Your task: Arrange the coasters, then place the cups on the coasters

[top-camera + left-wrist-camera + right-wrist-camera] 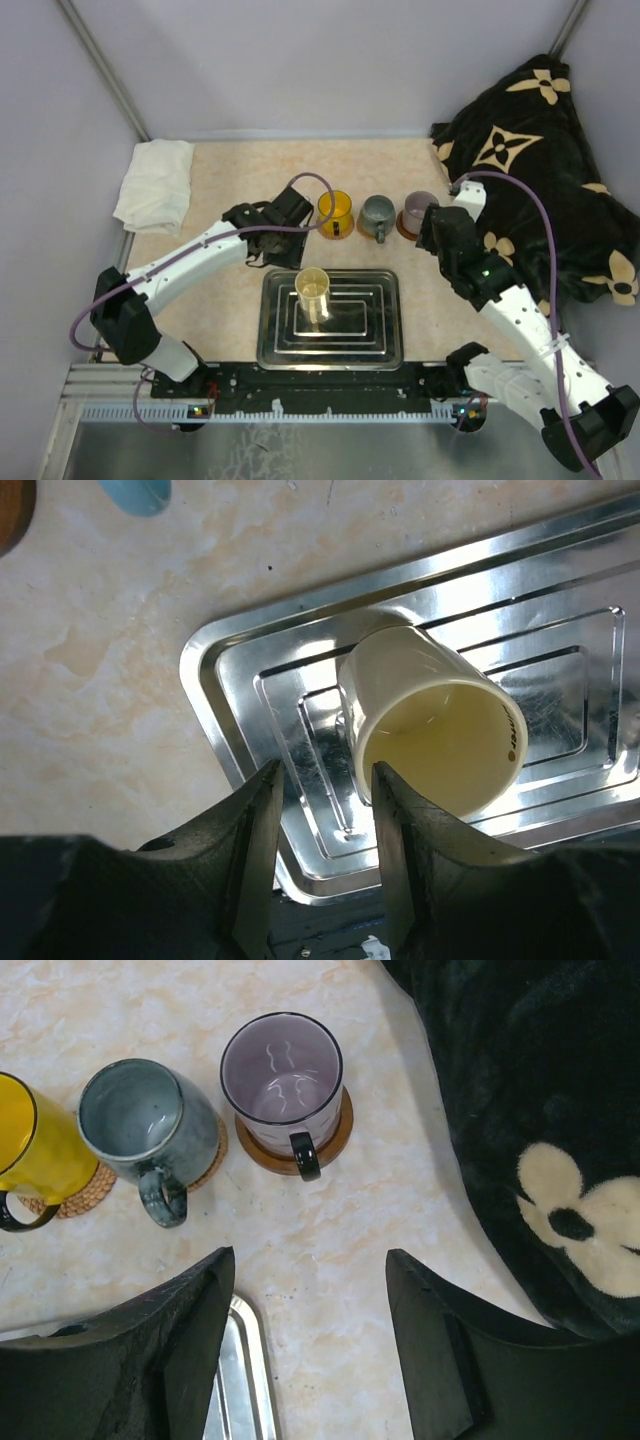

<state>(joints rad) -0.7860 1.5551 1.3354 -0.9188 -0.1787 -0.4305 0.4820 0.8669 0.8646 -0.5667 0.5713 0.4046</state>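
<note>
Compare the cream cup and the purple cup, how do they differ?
The cream cup stands in the steel tray; the purple cup sits on a brown coaster. The cream cup is pale with dark lettering; the purple cup has a dark rim and a dark handle. Both are upright, empty and ungripped.

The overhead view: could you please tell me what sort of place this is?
Probably a robot test cell rather than a kitchen: plain grey walls enclose a small table, and the left arm and right arm are bolted to a rail at its near edge.
</note>
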